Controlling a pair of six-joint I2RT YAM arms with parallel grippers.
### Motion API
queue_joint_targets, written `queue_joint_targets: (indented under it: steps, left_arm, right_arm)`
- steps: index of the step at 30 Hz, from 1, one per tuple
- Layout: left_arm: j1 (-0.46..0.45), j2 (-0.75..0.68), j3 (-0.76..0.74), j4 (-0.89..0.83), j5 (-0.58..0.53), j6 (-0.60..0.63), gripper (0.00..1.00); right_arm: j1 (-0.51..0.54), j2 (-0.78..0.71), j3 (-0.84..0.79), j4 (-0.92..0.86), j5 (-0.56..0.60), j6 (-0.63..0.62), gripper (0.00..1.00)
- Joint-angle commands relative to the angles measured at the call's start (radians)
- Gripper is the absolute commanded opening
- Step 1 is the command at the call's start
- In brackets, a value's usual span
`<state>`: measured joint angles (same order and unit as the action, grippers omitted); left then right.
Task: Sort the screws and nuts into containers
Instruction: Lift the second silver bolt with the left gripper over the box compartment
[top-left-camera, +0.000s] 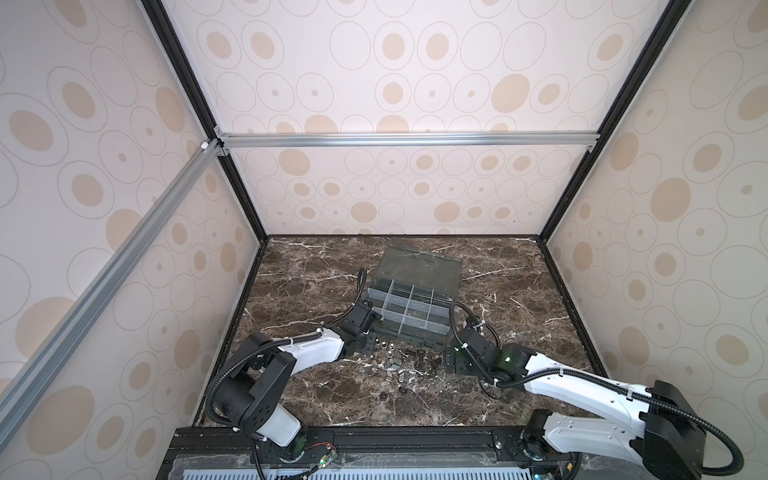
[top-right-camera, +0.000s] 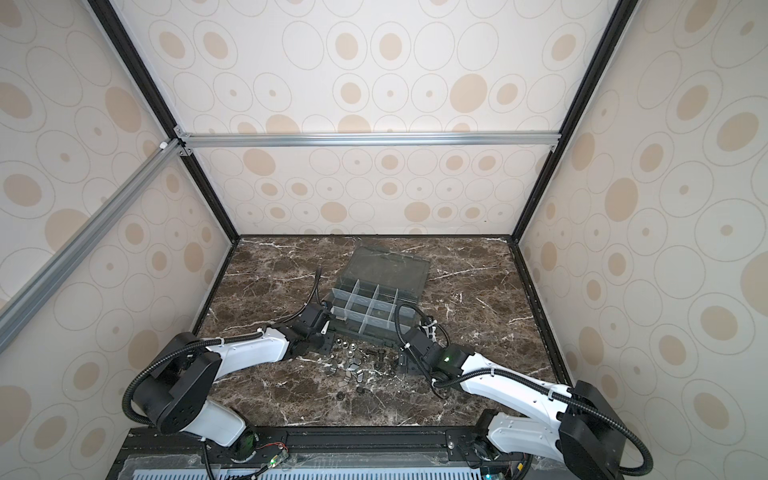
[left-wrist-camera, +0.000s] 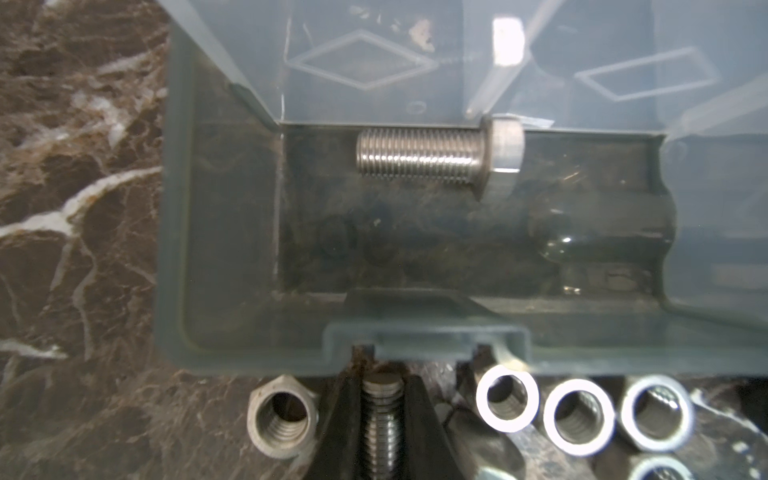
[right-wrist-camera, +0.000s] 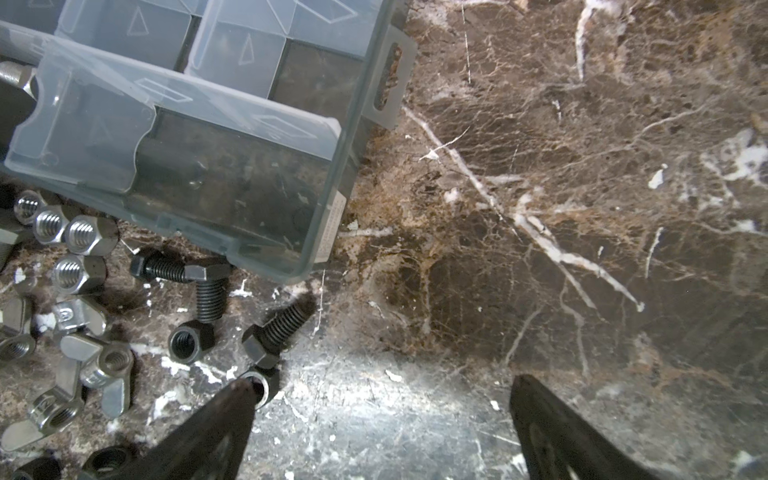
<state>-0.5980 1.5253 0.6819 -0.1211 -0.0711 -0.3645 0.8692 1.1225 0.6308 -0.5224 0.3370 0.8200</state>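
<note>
Two arms reach over the table (top-left-camera: 519, 291), one at each near corner of the box (top-left-camera: 405, 308), whose lid (top-left-camera: 419, 266) lies open at the back. The left gripper (left-wrist-camera: 381, 384) is clamped on a silver screw (left-wrist-camera: 380, 419). The screw's shaft runs along the fingers, with its flat end facing the box. Whether it is clear of the marble I cannot tell.

Just past the fingertips stands the box's near wall with its latch (left-wrist-camera: 426, 336). Behind the wall is the near-left cell (left-wrist-camera: 415, 249), where a second screw (left-wrist-camera: 419, 156) lies crosswise against the far divider. In my judgement the drop turns on one relation: the cell lies dead ahead but behind the wall, so the clamped screw must rise over latch and rim before release. The left arm is plainly the nearer.

The right gripper (right-wrist-camera: 382, 382) hangs wide apart and empty, low off the box's near-right corner. One fingertip (right-wrist-camera: 237, 395) sits at a small nut (right-wrist-camera: 262, 384); contact I cannot tell. Black screws (right-wrist-camera: 212, 297) and a black nut (right-wrist-camera: 191, 337) lie just beside it, with wing nuts (right-wrist-camera: 79, 320) further off.

Hex nuts (left-wrist-camera: 579, 411) flank the left fingers on both sides, near enough to be nudged on the lift.
</note>
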Motion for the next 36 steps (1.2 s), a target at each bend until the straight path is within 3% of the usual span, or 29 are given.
queue_joint_targets:
  steps: [1, 12, 21, 29, 36]
  left_arm:
    - [-0.006, -0.056, 0.009, -0.014, 0.007, -0.015, 0.11]
    - [-0.005, -0.217, 0.056, -0.056, 0.018, -0.007, 0.11]
    - [0.006, -0.172, 0.158, 0.0, 0.034, -0.026, 0.11]
    - [0.065, -0.135, 0.11, 0.181, 0.141, -0.279, 0.12]
    - [0.072, -0.151, 0.022, 0.334, 0.092, -0.48, 0.12]
  right_arm:
    - [-0.002, -0.029, -0.017, -0.044, 0.022, 0.026, 1.0]
    - [0.0, -0.08, -0.04, -0.058, 0.028, 0.058, 1.0]
    - [0.0, -0.075, -0.028, -0.054, 0.028, 0.05, 1.0]
    - [0.005, -0.103, -0.035, -0.057, 0.029, 0.062, 1.0]
    - [0.005, -0.134, -0.051, -0.052, 0.03, 0.069, 1.0]
